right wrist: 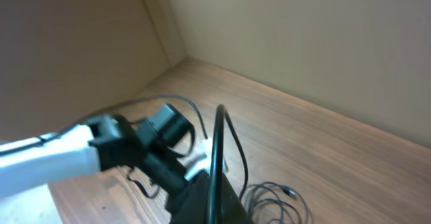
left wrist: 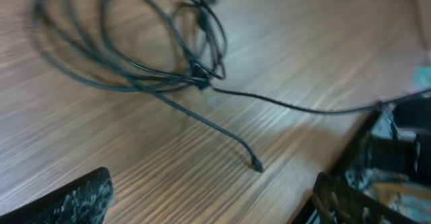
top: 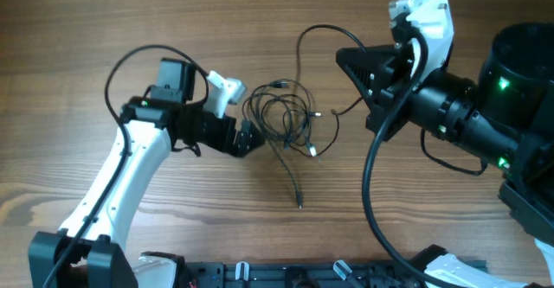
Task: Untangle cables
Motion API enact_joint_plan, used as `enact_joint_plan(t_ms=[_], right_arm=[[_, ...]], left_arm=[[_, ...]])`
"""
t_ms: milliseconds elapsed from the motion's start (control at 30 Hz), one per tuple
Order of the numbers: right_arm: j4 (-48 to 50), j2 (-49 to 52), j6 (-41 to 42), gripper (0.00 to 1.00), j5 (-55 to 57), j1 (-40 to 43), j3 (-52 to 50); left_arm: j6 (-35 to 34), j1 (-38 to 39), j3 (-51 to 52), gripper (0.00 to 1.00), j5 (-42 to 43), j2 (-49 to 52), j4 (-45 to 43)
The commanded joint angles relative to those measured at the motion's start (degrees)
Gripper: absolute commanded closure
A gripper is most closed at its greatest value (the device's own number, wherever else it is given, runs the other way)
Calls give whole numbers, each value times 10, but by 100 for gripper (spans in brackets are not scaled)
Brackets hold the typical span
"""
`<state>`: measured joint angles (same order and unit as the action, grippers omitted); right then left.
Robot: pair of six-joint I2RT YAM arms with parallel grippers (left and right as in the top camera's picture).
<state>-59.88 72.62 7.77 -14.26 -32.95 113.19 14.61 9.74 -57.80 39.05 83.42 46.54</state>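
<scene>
A tangle of thin black cables [top: 281, 115] lies in loops at the table's middle, and one loose end [top: 299, 205] points toward the front. My left gripper [top: 247, 139] sits at the tangle's left edge, open and empty. In the left wrist view its fingers [left wrist: 209, 210] are spread wide over bare wood, with the loops [left wrist: 135, 42] and a cable end [left wrist: 256, 165] ahead. My right gripper [top: 344, 60] is raised to the right of the tangle and shut on a black cable [top: 325, 30] that arcs up from the pile. The right wrist view shows that cable [right wrist: 217, 150] running along the closed fingers [right wrist: 214, 190].
The left arm [top: 130, 176] reaches in from the front left and also shows in the right wrist view [right wrist: 101, 146]. The right arm's black body [top: 467, 115] fills the right side. A black rail [top: 303, 275] runs along the table's front edge.
</scene>
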Motion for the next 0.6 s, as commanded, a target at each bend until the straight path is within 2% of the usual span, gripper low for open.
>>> enact_joint_plan(t_ms=[0, 67, 200, 300, 567], right_arm=[[15, -10, 14, 96, -56, 2, 6], [28, -10, 10, 96, -104, 2, 13], [51, -14, -64, 96, -208, 2, 57], [62, -23, -95, 96, -214, 2, 102], [129, -56, -83, 96, -214, 2, 213]], left_arm=[[34, 5, 49, 3, 86, -5, -52], [34, 20, 67, 3, 85, -5, -83], [34, 67, 89, 3, 84, -1, -137], [34, 99, 96, 2, 78, 7, -163], [30, 160, 96, 0, 65, 55, -213]])
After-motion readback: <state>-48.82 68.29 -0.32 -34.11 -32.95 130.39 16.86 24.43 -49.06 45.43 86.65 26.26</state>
